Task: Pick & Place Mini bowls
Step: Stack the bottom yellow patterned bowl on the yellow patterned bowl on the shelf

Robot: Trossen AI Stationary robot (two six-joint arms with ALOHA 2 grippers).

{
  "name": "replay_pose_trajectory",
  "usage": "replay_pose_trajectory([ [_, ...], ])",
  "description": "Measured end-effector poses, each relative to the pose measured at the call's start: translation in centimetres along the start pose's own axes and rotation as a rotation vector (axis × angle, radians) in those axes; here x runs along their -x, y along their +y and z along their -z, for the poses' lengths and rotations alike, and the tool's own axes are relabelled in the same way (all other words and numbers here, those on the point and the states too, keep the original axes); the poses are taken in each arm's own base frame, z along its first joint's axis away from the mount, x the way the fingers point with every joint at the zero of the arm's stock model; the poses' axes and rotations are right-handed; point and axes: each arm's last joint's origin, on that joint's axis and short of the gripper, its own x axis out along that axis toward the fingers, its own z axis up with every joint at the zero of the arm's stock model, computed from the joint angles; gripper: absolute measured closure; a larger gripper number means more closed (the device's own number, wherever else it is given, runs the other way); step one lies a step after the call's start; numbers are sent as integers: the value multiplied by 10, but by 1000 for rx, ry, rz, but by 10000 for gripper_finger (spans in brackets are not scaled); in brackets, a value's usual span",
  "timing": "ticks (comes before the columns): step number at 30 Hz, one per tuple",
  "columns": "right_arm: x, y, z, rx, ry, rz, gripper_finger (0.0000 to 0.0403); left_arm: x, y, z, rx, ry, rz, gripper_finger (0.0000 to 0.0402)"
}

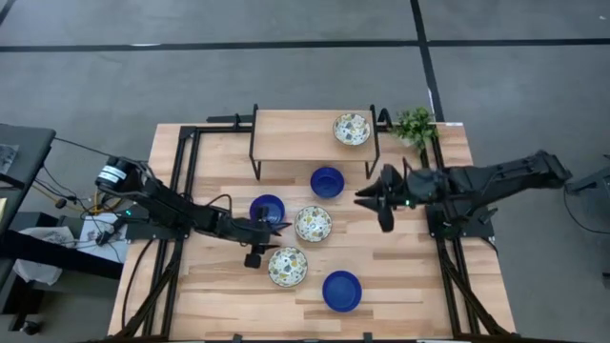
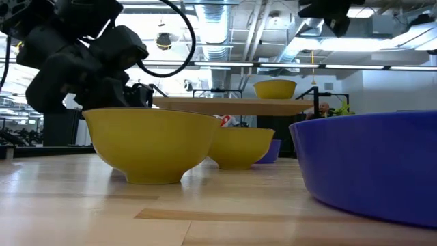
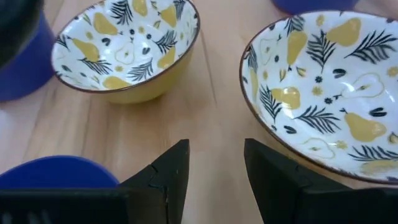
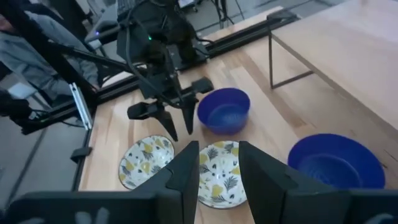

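High view gives you the full count: 6 mini bowls, 3 solid blue and 3 patterned with yellow outsides. 1 patterned bowl (image 1: 352, 129) sits up on the raised wooden shelf (image 1: 295, 133) at the back of the tabletop (image 1: 400, 276). 1 blue bowl (image 1: 327, 181) stands on the tabletop just in front of that shelf. A second blue bowl (image 1: 267, 209) and a second patterned bowl (image 1: 313, 224) sit side by side near the middle. The third patterned bowl (image 1: 287, 266) and the third blue bowl (image 1: 341, 291) lie nearer the front edge.

Your left gripper (image 1: 278, 225) hangs low between the middle blue bowl and the middle patterned bowl, fingers spread and holding nothing; its wrist view shows bare wood between the fingers, with 2 patterned bowls just ahead. Your right gripper (image 1: 367, 195) hovers above the tabletop just right of the blue bowl by the shelf, fingers also apart and empty.

1 small green potted plant (image 1: 415, 124) stands at the shelf's right end, close behind the right arm. The shelf's dark metal legs (image 1: 373, 157) stand beside the rear blue bowl. Black rails (image 1: 181, 171) run along both tabletop sides.
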Motion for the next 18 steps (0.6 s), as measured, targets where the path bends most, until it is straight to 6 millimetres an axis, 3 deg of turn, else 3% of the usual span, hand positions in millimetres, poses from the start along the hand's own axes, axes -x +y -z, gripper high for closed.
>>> replay_pose_trajectory([
  [9, -15, 38, 25, 62, 7, 70, 302, -2, -5, 4, -13, 25, -14, 248],
  [18, -37, 50, 40, 109, 41, 103, 302, -1, -13, -3, -4, 4, -60, 248],
])
